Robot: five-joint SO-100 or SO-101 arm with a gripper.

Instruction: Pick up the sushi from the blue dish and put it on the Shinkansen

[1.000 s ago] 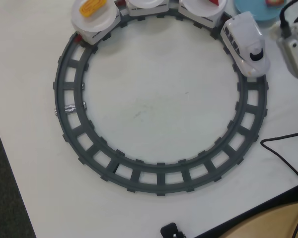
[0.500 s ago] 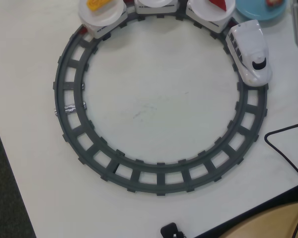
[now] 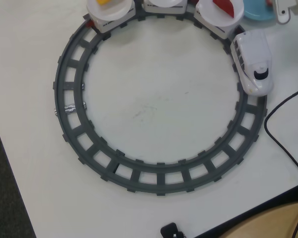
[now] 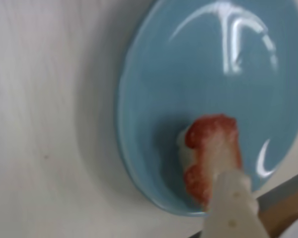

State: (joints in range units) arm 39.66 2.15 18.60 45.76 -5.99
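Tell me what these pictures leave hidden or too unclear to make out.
- Pincer: in the blurry wrist view only one pale finger shows, cut by the bottom edge; open or shut is unclear.
- Sushi: the finger covers its lower end, so contact is unclear.
- Blue dish: overhead, mostly cut by the top edge.
- Shinkansen: overhead, its rear plates and the yellow piece are cropped at the top edge.

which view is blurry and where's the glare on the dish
The wrist view is soft and out of focus throughout; white glare streaks sit on the blue dish above the sushi. The overhead view is sharper, evenly lit, with the dish cut off at its top edge.
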